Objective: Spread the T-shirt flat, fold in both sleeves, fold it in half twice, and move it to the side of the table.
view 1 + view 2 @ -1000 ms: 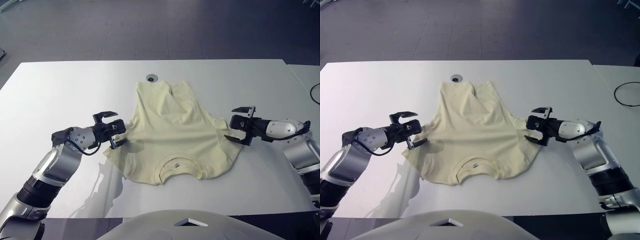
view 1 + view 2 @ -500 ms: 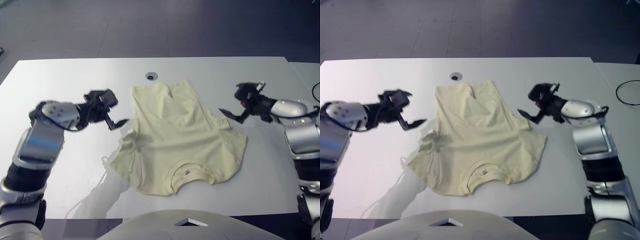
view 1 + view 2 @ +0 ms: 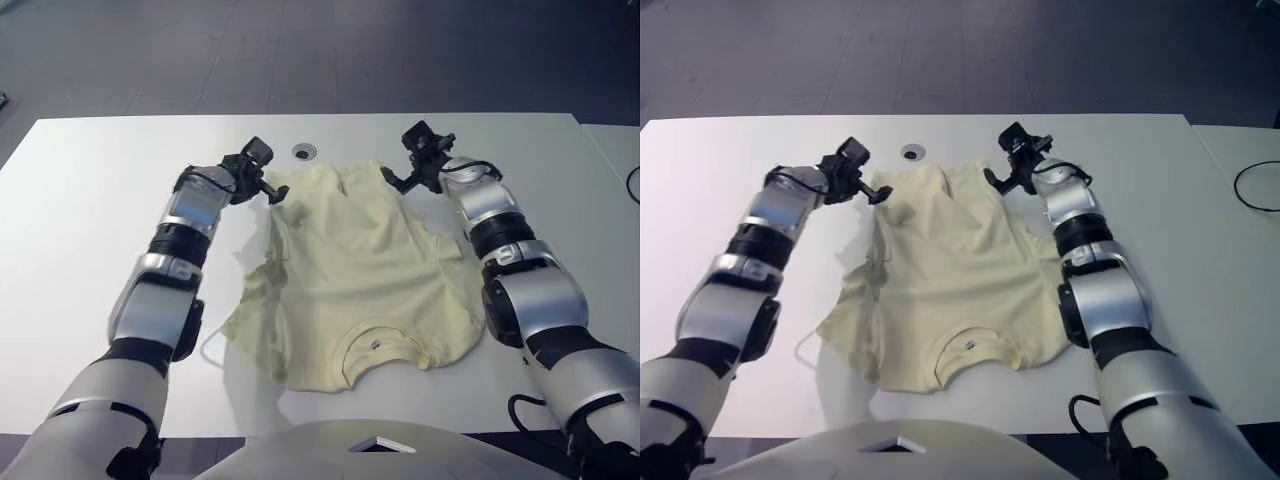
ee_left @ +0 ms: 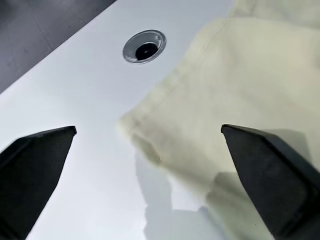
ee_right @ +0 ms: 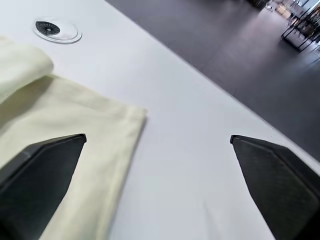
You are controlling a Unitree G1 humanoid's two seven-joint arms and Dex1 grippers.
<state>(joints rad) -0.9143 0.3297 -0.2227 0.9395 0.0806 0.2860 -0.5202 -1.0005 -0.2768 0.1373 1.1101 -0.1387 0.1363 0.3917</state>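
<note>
A pale yellow T-shirt (image 3: 370, 270) lies on the white table (image 3: 100, 180), collar (image 3: 380, 345) toward me and hem at the far side. Its left side is bunched and rumpled. My left gripper (image 3: 268, 183) stands open at the far left hem corner (image 4: 150, 135); that corner lies between its fingers (image 4: 35, 165) on the table. My right gripper (image 3: 400, 178) is open at the far right hem corner (image 5: 100, 125), its fingers (image 5: 280, 170) straddling the cloth's edge and bare table. Neither holds cloth.
A round metal grommet (image 3: 302, 152) sits in the table just beyond the hem, between the two grippers. A black cable loop (image 3: 1255, 185) lies on the adjoining table at the far right. Bare table stretches wide on both sides of the shirt.
Both arms have swung from the shirt's sides, near the sleeves, to the far hem corners. The shirt's left side has become more bunched. The head camera shifted a little.
</note>
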